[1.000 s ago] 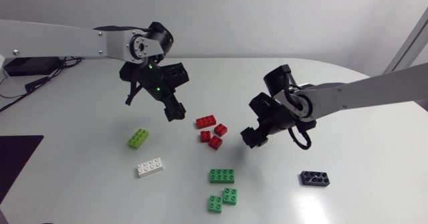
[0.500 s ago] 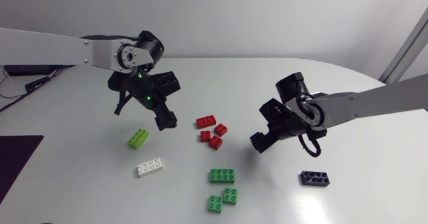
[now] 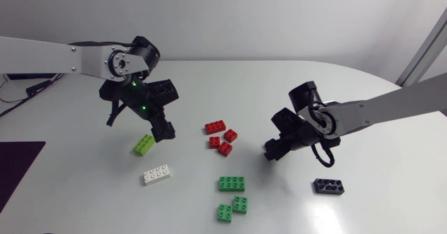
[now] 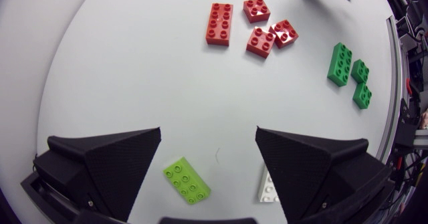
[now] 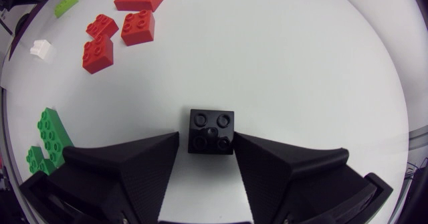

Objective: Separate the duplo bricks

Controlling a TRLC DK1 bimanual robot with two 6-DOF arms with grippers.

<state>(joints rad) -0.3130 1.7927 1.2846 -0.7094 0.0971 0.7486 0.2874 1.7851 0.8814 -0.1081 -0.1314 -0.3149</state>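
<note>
Left wrist view: my left pincer (image 4: 208,134) hangs released, spread wide above the counter (image 4: 134,83), with the lime brick (image 4: 186,180) under it.
Right wrist view: the small black brick (image 5: 211,131) is at my right pincer (image 5: 206,136); clenched or loose, I cannot tell.
Between the arms: red bricks (image 3: 220,136).

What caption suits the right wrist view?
Small black square plastic brick sits between the fingers of the open right gripper, red bricks ahead.

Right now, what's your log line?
left end effector open above lime brick | right end effector open around black brick
</note>
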